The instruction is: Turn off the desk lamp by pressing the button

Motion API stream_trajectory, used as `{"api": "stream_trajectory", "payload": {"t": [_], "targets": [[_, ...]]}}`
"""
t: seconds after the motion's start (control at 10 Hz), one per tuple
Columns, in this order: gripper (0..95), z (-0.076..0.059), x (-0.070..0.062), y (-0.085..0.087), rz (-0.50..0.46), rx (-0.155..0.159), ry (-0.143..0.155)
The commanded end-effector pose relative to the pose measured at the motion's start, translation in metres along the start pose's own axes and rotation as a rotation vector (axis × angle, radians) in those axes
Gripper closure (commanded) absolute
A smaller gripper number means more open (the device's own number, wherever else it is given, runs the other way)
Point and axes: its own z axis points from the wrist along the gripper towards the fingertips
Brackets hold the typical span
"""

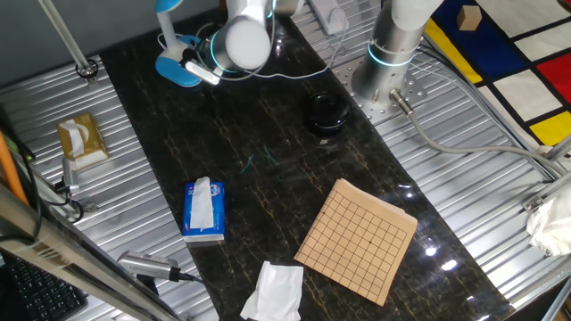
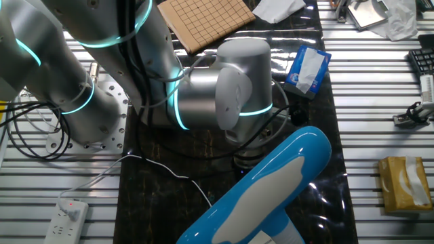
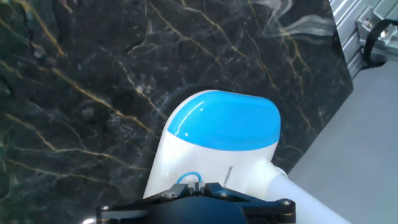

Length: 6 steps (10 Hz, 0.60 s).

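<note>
Pressing was the step in hand, as far as the pictures allowed a judgement. The desk lamp stood at the far left corner of the dark marble tabletop in the one fixed view, with the arm's wrist hanging just beside it. In the hand view the gripper sat right above the lamp's whitish top face, where a small ring-shaped mark showed close under the black gripper body; that mark was probably the button, though it was too small to be sure. The fingertips themselves were hidden, so whether they stood wide or narrow could not be told.

To do the step well, the tip should come straight down on that ring, squarely and gently. The base was rounded and glossy, so a push from the side could slide or tip it toward the table edge. A short firm press, then a straight lift, seemed right. The thin white cable trailed across the marble near the arm's base and was best left undisturbed.

Counted: one lamp; one black round pot near the far right edge; one blue-and-white tissue pack toward the near left edge; one wooden grid board and one crumpled white cloth near the front edge.
</note>
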Motion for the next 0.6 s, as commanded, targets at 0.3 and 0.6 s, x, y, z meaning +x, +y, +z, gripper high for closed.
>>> {"api": "stream_trajectory", "payload": {"t": [0.3, 0.6], "targets": [[95.0, -0.003, 0.011, -0.010, -0.031, -0.016, -0.015], [95.0, -0.019, 0.021, -0.020, -0.045, -0.079, -0.038]]}}
